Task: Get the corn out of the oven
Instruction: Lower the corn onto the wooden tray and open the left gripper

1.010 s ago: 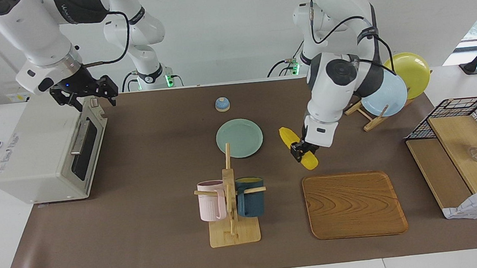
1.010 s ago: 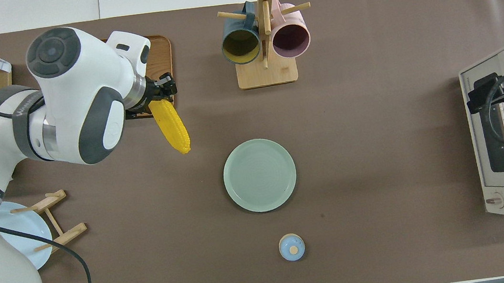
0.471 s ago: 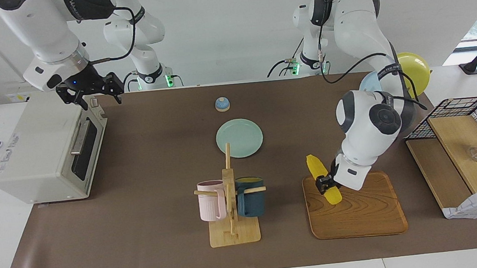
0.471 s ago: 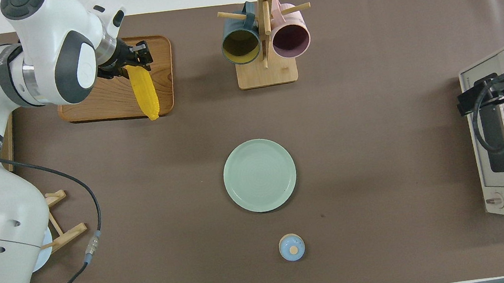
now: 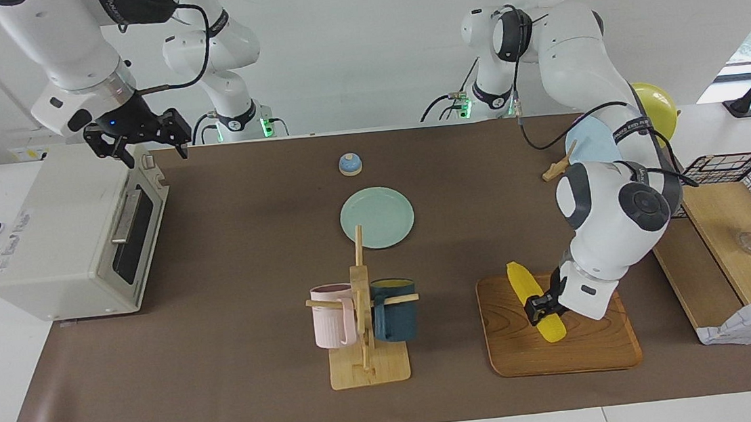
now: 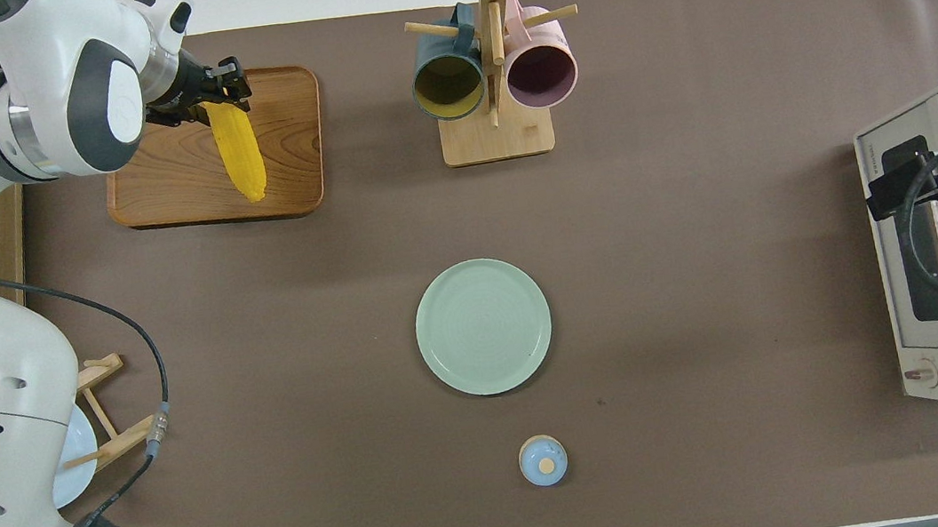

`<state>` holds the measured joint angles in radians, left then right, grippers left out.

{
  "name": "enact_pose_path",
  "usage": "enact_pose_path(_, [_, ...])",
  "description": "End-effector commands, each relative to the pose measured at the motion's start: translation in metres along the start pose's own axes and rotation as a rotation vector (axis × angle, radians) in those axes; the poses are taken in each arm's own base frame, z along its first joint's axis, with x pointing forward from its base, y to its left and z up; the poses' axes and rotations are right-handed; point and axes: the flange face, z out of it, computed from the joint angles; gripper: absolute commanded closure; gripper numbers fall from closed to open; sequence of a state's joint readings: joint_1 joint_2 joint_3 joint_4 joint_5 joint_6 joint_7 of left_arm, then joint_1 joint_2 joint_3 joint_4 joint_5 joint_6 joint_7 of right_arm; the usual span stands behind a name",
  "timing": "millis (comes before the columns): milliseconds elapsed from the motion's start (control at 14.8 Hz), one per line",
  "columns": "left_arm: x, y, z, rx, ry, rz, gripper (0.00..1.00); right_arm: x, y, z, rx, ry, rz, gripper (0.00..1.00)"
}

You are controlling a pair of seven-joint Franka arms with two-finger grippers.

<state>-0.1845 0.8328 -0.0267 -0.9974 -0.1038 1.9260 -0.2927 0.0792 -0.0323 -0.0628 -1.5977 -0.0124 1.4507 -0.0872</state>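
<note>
Step in hand: set the corn [image 5: 534, 301] down on the wooden tray [image 5: 588, 349], at the left arm's end of the counter [image 5: 239, 359]. The left gripper [image 5: 539, 308] has its jaws clenched on the cob, which runs from 11 to 5 o'clock in the facing view, over the tray.

Lower until the cob rests flat on the tray; contact cannot be confirmed yet. Release only then. Retract straight up to avoid rolling it.

The right gripper [image 5: 138, 138] waits over the oven [image 5: 71, 231], jaws released; the oven door is closed.
</note>
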Motion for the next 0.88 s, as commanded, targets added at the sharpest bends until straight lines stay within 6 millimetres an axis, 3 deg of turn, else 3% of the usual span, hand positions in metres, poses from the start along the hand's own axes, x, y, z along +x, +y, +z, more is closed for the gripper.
enact_pose_path(0, [0.014,-0.003,0.006,-0.005,0.041,0.031,1.0,-0.006,0.001,0.003,0.002,0.006,0.011,0.0])
enact_pose_path(67, [0.016,-0.004,0.007,0.002,0.055,0.036,1.0,-0.006,0.007,0.002,0.003,0.007,0.023,0.0])
enact_pose_path(135, [0.017,-0.007,0.026,0.011,0.043,0.036,1.0,-0.005,0.013,0.003,0.004,0.013,0.035,0.0])
enact_pose_path(202, [0.019,-0.007,0.028,0.013,0.053,0.036,1.0,-0.005,0.018,0.002,0.004,0.017,0.045,0.0])
enact_pose_path(471, [0.021,-0.007,0.029,0.019,0.066,0.038,1.0,-0.008,0.031,0.003,0.014,0.013,0.07,0.0])
enact_pose_path(741, [0.026,-0.016,0.024,0.029,0.091,0.038,1.0,-0.006,0.025,-0.004,0.014,0.029,0.111,0.0])
enact_pose_path(808, [0.026,-0.013,0.021,0.026,0.096,0.043,1.0,-0.007,0.035,-0.006,0.015,0.032,0.14,0.0])
